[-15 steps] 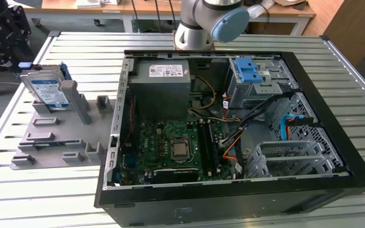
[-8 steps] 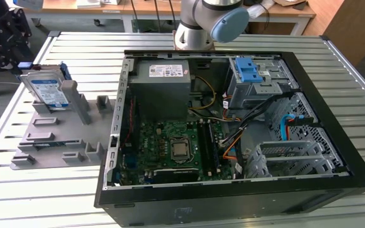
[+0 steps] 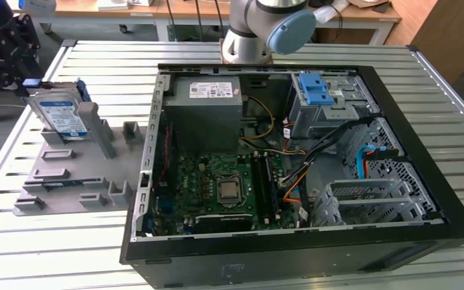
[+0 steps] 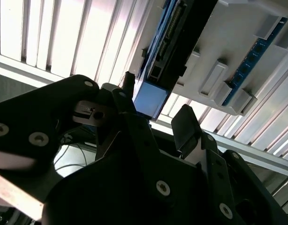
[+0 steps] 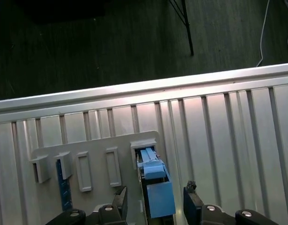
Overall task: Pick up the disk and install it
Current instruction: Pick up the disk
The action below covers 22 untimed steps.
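Pincer (image 5: 155, 191) spread in the first wrist view, straddling the disk (image 5: 152, 169) upright in its grey rack (image 5: 94, 157). Second wrist view — the disk's blue end sits between the fingers (image 4: 184, 119), so I'd centre before squeezing; exterior view — disk by the bench (image 3: 55, 254) edge at the exterior view's left.

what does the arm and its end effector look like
The arm is a silver-grey tube with rounded joints, one closed by a pale blue round cap. The end effector is matte black: flat, angular linkage plates fastened with small silver screws, ending in two narrow black fingers.
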Motion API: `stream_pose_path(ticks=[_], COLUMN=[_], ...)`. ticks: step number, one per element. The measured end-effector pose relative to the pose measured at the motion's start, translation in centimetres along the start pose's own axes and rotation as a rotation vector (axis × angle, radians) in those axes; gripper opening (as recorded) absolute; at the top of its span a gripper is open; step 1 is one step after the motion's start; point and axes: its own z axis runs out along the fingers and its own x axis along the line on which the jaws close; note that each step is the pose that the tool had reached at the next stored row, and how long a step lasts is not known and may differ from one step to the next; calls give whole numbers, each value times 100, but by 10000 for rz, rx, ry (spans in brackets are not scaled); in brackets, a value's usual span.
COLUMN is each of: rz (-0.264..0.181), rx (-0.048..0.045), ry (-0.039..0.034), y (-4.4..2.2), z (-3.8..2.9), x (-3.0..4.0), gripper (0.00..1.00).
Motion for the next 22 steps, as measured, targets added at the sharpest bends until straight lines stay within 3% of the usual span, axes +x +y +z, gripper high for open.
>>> stream_pose_path(ticks=[3, 5, 6, 13, 15, 19, 22], rz=[-225, -228, -229, -253, -253, -248, -248], rx=[0, 42, 56, 265, 259, 130, 108], ry=[46, 151, 161, 121, 90, 101, 102], y=[6, 13, 18, 47, 48, 46, 45], z=[27, 44, 51, 114, 124, 150, 177], x=[-1, -9, -8, -2, -2, -1, 0], gripper=[59, 59, 59, 59, 59, 59, 59])
